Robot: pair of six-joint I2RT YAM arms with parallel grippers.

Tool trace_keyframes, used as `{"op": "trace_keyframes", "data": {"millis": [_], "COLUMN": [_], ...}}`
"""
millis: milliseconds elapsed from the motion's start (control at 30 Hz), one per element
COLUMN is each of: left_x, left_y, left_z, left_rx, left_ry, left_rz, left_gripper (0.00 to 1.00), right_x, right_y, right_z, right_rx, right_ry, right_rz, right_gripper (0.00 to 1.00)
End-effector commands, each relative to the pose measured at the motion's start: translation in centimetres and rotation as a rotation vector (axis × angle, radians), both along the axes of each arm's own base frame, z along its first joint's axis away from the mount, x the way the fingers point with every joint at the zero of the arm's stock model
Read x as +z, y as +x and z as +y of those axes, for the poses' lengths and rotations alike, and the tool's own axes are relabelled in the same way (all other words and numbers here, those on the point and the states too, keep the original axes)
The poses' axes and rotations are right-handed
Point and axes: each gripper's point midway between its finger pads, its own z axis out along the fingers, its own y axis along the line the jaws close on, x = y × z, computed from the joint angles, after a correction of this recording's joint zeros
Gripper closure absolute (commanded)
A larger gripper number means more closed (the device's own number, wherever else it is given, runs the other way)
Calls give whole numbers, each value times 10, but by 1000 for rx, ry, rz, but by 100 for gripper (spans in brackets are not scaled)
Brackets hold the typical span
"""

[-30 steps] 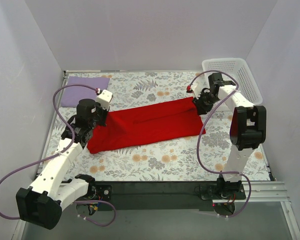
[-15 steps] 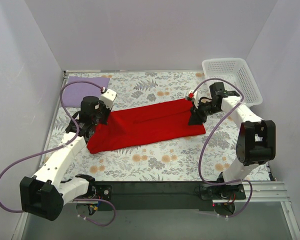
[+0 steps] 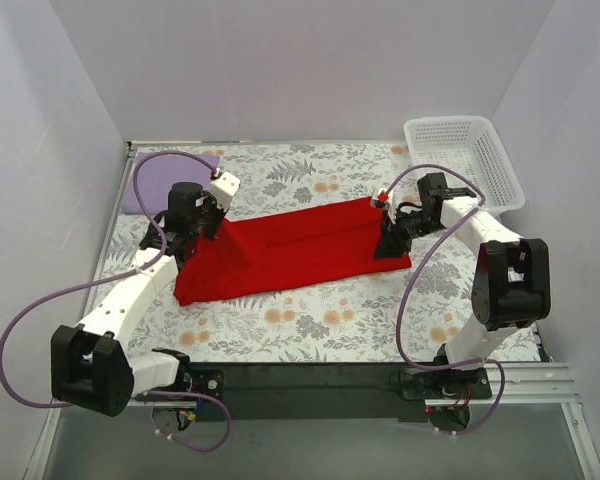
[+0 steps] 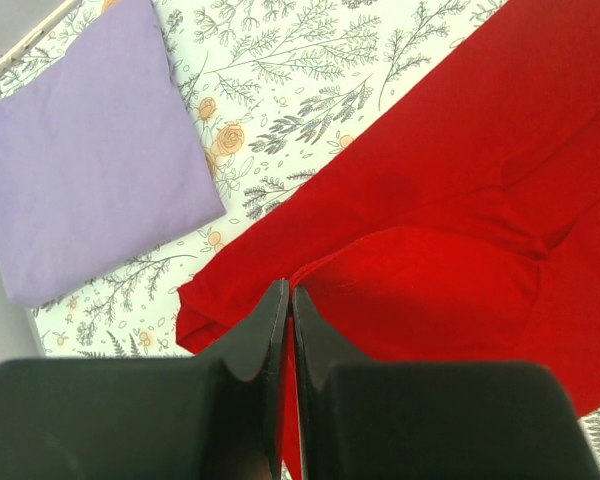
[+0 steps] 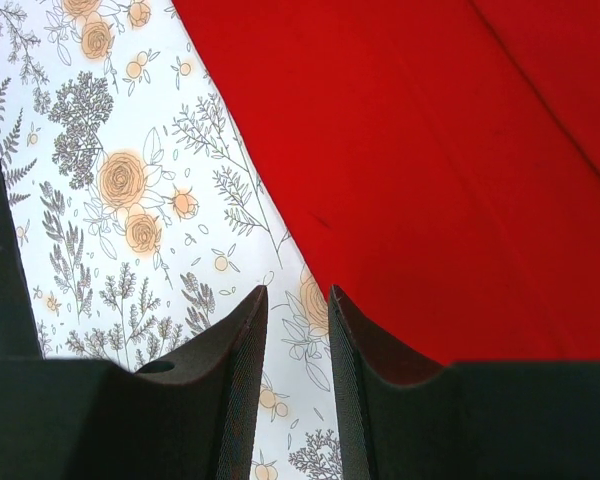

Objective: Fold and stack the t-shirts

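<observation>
The red t-shirt (image 3: 300, 250) lies spread across the middle of the floral table; it also shows in the left wrist view (image 4: 460, 200) and the right wrist view (image 5: 430, 150). My left gripper (image 3: 202, 228) (image 4: 287, 292) is shut on a raised fold of the red t-shirt at its left end. My right gripper (image 3: 388, 240) (image 5: 298, 292) is slightly open and empty, over the shirt's right end. The lavender t-shirt (image 3: 160, 180) (image 4: 90, 140) lies as a flat folded rectangle at the back left corner.
A white mesh basket (image 3: 465, 150) stands at the back right corner. The floral tablecloth (image 3: 310, 330) covers the table in front of the shirt. White walls close in the back and both sides. Purple cables loop from both arms.
My left gripper has moved back, pulling the shirt's left edge up into a fold. My right gripper has moved nearer along the shirt's right edge.
</observation>
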Motion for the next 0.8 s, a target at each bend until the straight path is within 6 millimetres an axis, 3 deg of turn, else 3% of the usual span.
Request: {"op": "trace_keyframes", "data": {"millis": [0,200,767], "left_x": [23,22,22], "left_y": [16,19,4], "left_z": [0,-5,-13], "left_rx": [-40,-88,-184], "left_ry": [24,13,-26], "left_rz": [-81,-85,-147], "left_gripper": [100,100,100], "right_x": [0,0,2], "right_y": [-3,-5,-12], "right_z": [3,3,12], "right_rx": [11,13,39], "right_ry": [35,40,90], "right_rz": [0,7,23], "right_gripper": [62,62,62]}}
